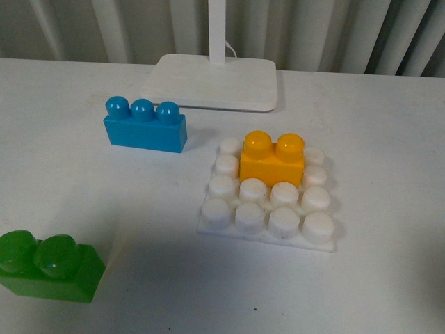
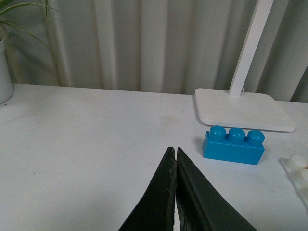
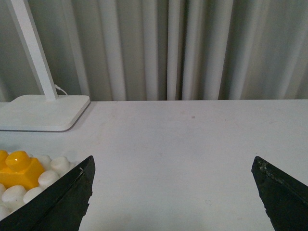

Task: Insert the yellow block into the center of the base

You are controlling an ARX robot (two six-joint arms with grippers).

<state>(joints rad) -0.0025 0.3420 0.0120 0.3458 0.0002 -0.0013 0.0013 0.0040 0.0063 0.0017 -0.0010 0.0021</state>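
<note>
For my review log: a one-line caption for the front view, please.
Yellow block seated on the studded base, with blue brick, green brick and lamp foot nearby.

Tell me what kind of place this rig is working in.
Likely an indoor desk or lab bench: a plain white table backed by pale curtains, a white desk lamp, and a potted plant at the far edge.

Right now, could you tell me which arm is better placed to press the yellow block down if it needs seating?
Right, probably: its open gripper views the yellow block on the base; the left gripper is shut.
</note>
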